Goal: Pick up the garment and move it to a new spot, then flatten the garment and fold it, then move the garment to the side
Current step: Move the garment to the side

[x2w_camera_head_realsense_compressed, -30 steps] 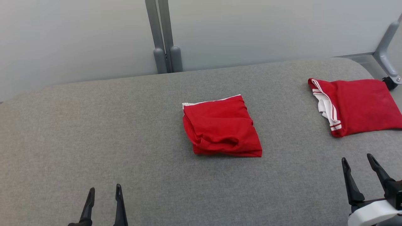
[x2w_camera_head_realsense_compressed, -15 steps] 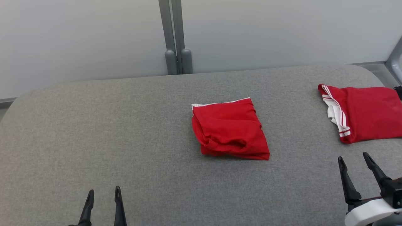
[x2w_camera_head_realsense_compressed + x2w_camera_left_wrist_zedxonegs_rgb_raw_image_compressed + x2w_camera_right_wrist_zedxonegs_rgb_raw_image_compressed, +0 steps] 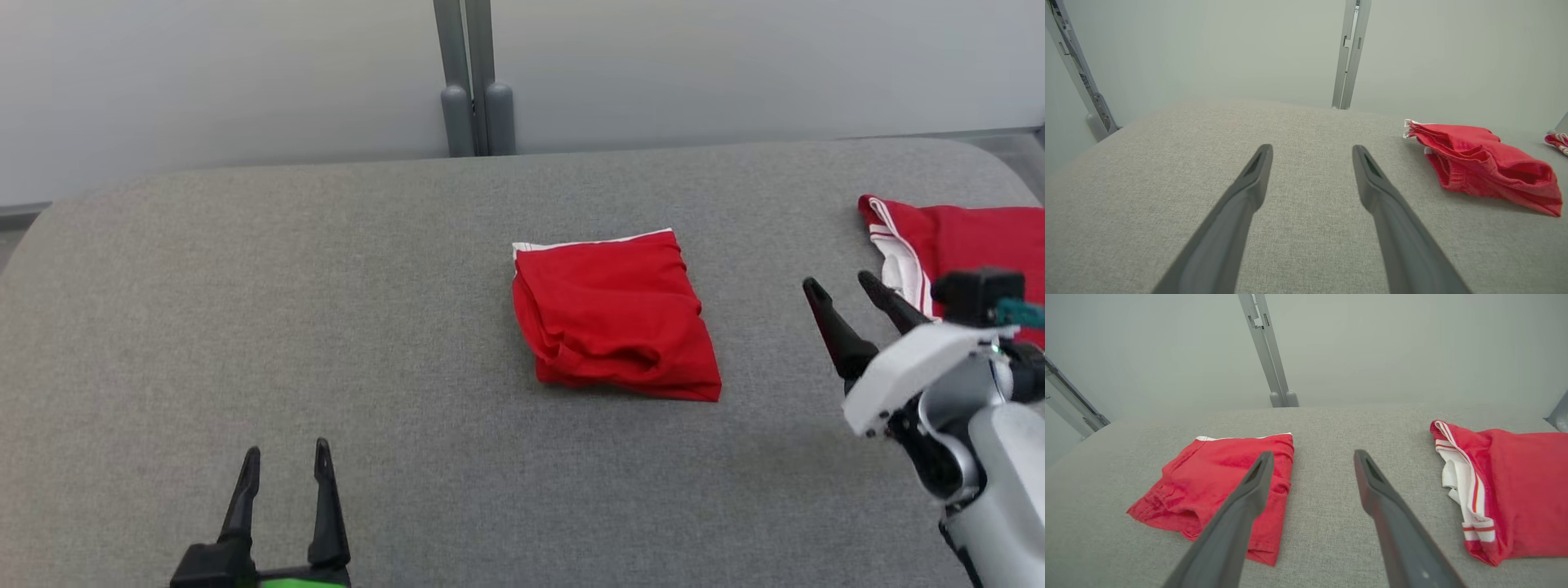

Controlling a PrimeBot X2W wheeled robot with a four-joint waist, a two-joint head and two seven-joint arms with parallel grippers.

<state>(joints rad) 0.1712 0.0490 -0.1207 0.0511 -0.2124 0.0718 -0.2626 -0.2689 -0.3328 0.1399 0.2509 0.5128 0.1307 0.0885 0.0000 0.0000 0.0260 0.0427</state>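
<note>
The left gripper has its two dark fingers wide apart and holds nothing. The right gripper is wide open too, and holds nothing. The folded red cloth garment lies in the middle of the soft grey cloth table, touching neither gripper. Another red garment with white stripes lies by the right edge. The left side has lots of open room.
</note>
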